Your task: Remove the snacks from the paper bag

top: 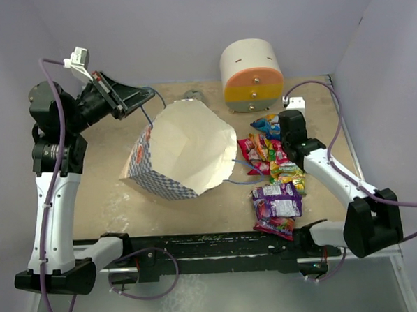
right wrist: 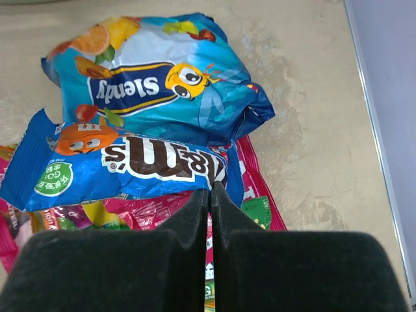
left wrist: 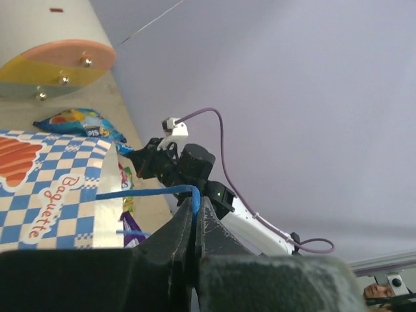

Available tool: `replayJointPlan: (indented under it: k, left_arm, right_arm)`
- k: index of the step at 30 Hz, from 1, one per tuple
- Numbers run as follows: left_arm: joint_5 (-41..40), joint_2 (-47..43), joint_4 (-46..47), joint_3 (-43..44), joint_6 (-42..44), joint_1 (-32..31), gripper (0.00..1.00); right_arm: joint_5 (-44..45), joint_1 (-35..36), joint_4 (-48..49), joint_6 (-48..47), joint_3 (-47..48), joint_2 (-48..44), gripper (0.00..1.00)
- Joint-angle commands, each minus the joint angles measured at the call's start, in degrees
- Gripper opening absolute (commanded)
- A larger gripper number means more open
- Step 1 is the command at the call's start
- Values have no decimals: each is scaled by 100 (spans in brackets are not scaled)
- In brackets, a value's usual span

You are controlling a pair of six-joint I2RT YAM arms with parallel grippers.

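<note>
The paper bag [top: 184,154] lies tilted on the table with its wide mouth toward the right, and only cream lining shows inside. My left gripper [top: 146,95] is raised behind the bag, shut on its thin blue cord handle [left wrist: 143,192]. In the left wrist view the cord runs between the left gripper's [left wrist: 194,203] closed fingers. The snacks [top: 276,177] lie in a loose pile to the right of the bag. My right gripper [right wrist: 209,192] is shut on one end of a blue M&M's packet [right wrist: 130,166], in front of a blue Slendy packet [right wrist: 162,84].
A rounded cream, orange and yellow drawer box [top: 252,75] stands at the back, just behind the snack pile. A small grey item [top: 193,95] lies behind the bag. The table's right edge [right wrist: 374,130] runs close beside the snacks.
</note>
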Motion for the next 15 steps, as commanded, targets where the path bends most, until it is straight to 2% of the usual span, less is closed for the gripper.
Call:
replayJointPlan:
  k: [1,4,8,13,15]
  left_arm:
    - [-103,-200,101,-585,-393,30,0]
    - [-183,-244,-224,-826,-31,257,0]
    - [-168,-185,-1373,-648,1030,894,0]
    - [-1295,-106,-2937,-66,2527,953,0]
    - [-1852,-118,-3335,71,2842,953,5]
  right_arm:
    - [-3,-41,277,80,97,284,0]
    - [-117,-41,255,138,163,442,0]
    - [-280,-38,174,81,223,487,0]
    - [-440,-41,75,-104,262,507,0]
    - [-529,-41,32,-168,259,478,2]
